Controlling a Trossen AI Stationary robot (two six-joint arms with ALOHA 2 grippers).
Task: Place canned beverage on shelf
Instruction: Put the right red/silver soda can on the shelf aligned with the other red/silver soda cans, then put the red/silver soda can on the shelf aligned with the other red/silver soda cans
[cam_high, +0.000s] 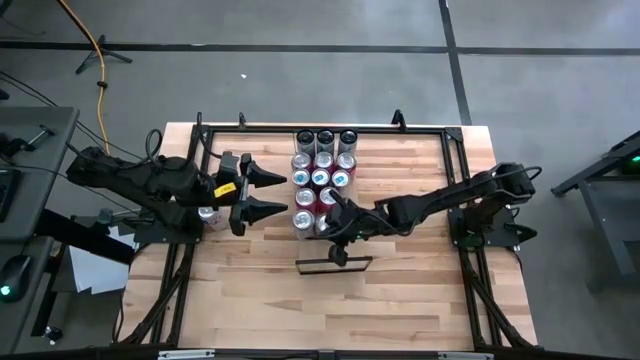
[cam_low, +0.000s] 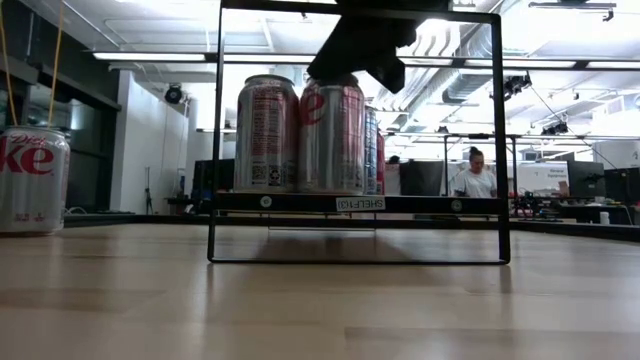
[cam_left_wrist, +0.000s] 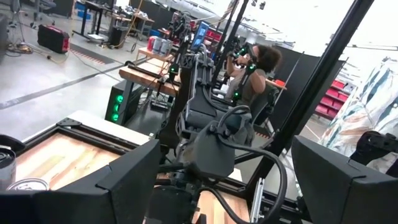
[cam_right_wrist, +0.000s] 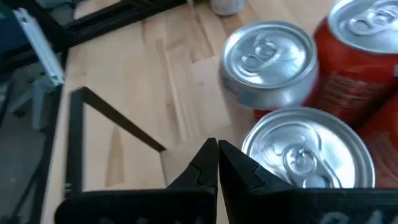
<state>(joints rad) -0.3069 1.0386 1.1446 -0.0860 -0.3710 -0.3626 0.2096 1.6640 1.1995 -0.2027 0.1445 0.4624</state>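
Several beverage cans (cam_high: 322, 180) stand upright in rows on the raised shelf at the far middle of the table. The shelf's front end, a black frame, stands just in front of them; it also shows in the low view (cam_low: 360, 203). My right gripper (cam_high: 328, 228) is shut and hangs at the near-right can, above its top in the low view (cam_low: 350, 62). My left gripper (cam_high: 272, 193) is open and empty, level, left of the cans. A lone silver cola can (cam_high: 208, 213) stands on the table under my left arm. My right gripper's shut fingers (cam_right_wrist: 208, 165) point slanting down, right beside the rim (cam_right_wrist: 252, 140) of the nearest silver can top. I cannot tell whether they touch it. The can stands upright on the shelf.
A black tube frame (cam_high: 205, 140) runs round the table's edges. The lone silver can (cam_low: 30, 180) stands at the left in the low view. Bare wood lies in front of the shelf (cam_high: 330, 310). A person (cam_low: 473, 172) sits in the room beyond.
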